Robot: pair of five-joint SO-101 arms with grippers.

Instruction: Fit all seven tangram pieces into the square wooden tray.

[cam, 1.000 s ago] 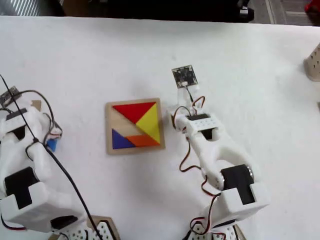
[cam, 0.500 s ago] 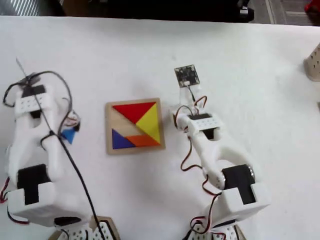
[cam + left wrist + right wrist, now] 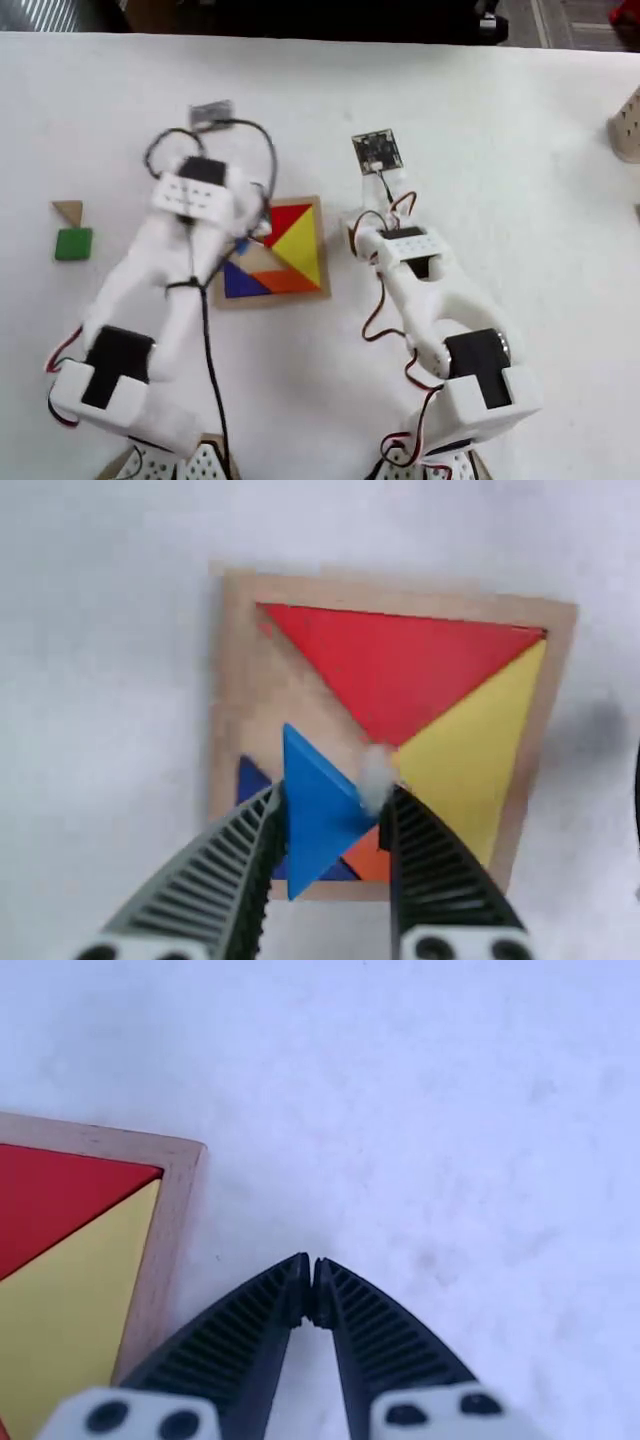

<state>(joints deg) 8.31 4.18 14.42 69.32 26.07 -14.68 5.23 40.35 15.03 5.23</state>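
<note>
The square wooden tray (image 3: 324, 246) (image 3: 234, 680) (image 3: 172, 1222) lies mid-table holding a red triangle (image 3: 268, 222) (image 3: 390, 665), a yellow triangle (image 3: 300, 248) (image 3: 480, 750), an orange piece (image 3: 287, 282) and a dark blue triangle (image 3: 237, 282). My left gripper (image 3: 330, 825) hangs over the tray's left part, shut on a small blue triangle (image 3: 315, 810) (image 3: 242, 247). My right gripper (image 3: 310, 1295) is shut and holds nothing, just right of the tray (image 3: 352, 240). A green square (image 3: 73, 244) and a tan triangle (image 3: 68, 211) lie loose at the far left.
A small circuit board (image 3: 376, 151) sits beyond the right arm. A tan object (image 3: 626, 125) stands at the right table edge. Cables loop over the left arm near the tray.
The left arm swung from the far left to over the tray, carrying the small blue triangle. This uncovered the green square and tan triangle. The right arm stayed put.
</note>
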